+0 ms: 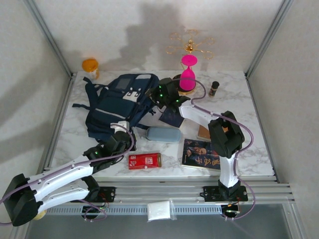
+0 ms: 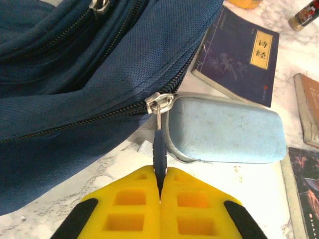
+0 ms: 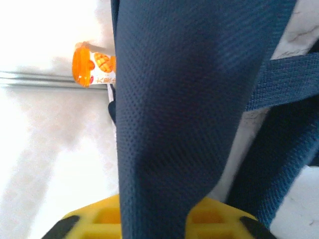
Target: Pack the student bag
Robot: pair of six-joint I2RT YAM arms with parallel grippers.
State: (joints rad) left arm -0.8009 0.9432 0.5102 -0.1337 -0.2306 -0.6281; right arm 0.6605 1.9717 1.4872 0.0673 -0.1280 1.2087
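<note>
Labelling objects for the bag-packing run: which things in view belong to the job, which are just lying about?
In the job: student bag; zip pull in the shut left gripper; right gripper astride bag fabric; probably pencil case, navy book.
Lying about, likely: pink hourglass, orange cup, small bottle.

The top camera looks down from behind over the white marbled bench [image 1: 237, 94]. Both wrist cameras sit close against the navy blue fabric backpack [image 1: 117, 107], which all views share.
</note>
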